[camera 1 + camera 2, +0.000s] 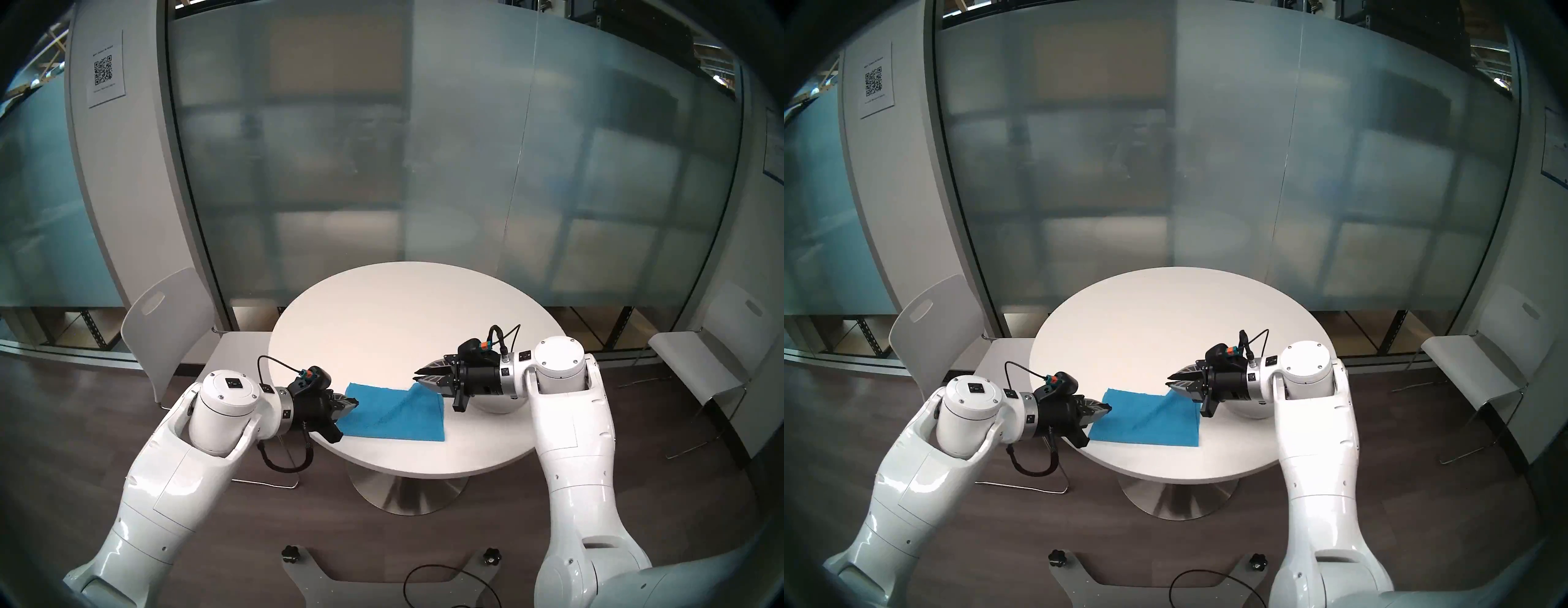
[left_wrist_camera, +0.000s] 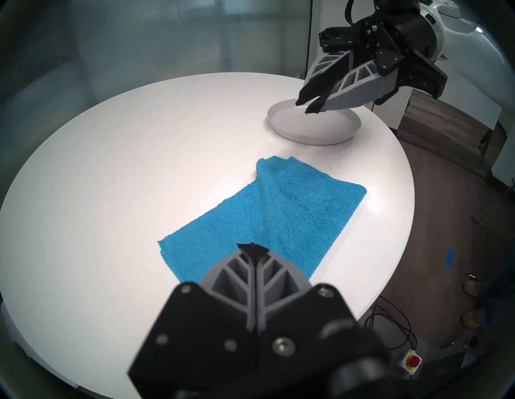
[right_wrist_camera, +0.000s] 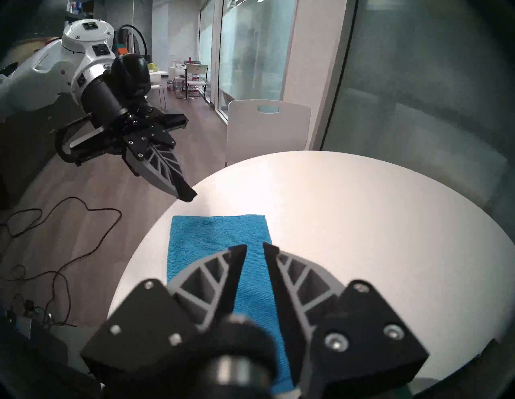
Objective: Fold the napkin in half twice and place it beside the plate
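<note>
Blue napkin lying half-folded, bumpy ridge across. Left gripper at nine o'clock, jaws squeezed together, empty. Right gripper at two o'clock, jaws slightly apart, empty. Ridge risking crooked second fold.

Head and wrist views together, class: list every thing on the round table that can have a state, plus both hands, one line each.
Blue microfibre napkin: folded into a rectangle, flat on the table, one ridge across it.
Round light-grey plate: upright, empty.
Left hand: shut, holding nothing, above the napkin's edge.
Right hand: slightly open, empty, above the napkin.
</note>
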Action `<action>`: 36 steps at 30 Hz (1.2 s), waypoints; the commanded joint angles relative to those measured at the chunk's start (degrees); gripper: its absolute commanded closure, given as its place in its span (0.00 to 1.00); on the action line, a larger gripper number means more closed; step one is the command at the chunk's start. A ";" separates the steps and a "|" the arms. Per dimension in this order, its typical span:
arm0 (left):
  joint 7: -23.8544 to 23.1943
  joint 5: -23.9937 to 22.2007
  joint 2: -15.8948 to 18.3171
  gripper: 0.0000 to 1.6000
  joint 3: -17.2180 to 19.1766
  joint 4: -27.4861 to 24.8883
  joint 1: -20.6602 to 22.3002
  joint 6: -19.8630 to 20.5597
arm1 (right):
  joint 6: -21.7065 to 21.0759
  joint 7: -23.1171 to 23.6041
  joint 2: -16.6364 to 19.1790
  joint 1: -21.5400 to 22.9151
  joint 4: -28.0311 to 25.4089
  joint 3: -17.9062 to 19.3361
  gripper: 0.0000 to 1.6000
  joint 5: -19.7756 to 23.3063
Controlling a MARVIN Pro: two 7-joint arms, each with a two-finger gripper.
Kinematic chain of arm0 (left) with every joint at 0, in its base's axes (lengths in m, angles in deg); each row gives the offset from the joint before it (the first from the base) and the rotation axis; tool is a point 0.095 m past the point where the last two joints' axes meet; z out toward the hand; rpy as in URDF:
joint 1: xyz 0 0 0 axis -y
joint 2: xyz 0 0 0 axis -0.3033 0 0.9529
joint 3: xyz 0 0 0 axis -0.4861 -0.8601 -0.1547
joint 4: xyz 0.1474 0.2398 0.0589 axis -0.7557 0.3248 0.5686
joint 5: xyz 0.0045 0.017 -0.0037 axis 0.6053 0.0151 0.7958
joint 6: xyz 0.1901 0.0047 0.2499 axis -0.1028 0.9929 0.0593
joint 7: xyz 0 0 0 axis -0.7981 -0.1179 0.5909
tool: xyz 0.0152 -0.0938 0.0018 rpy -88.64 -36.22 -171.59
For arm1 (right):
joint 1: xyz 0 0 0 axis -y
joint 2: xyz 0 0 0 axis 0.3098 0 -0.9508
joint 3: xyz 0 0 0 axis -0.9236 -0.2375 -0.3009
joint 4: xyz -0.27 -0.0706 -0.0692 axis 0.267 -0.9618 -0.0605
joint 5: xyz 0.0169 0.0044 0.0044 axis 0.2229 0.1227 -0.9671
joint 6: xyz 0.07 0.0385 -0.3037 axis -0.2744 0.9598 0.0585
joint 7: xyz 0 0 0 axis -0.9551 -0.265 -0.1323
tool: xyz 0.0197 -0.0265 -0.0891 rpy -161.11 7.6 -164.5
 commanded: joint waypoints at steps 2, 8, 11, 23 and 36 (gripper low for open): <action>1.39 1.02 -0.86 1.00 -0.68 0.95 1.12 -1.54 | -1.75 -0.26 -0.27 -2.40 -4.17 0.42 0.56 -0.88; 4.39 2.12 -2.93 1.00 -1.20 1.94 1.40 -3.84 | -2.44 -0.24 -0.41 -4.24 -5.87 1.63 0.57 -1.23; 5.96 2.68 -3.68 1.00 -1.44 2.45 1.58 -5.27 | -2.91 0.46 -0.45 -6.10 -7.40 2.60 0.58 -1.12; 9.36 3.98 -5.82 1.00 -2.03 3.91 1.67 -8.18 | -1.06 -3.21 -2.32 -8.60 -6.85 3.48 0.57 -2.06; 10.69 4.96 -6.58 1.00 -2.75 4.58 1.44 -8.72 | 4.14 -9.67 -3.77 -7.82 -2.07 4.12 0.56 -1.81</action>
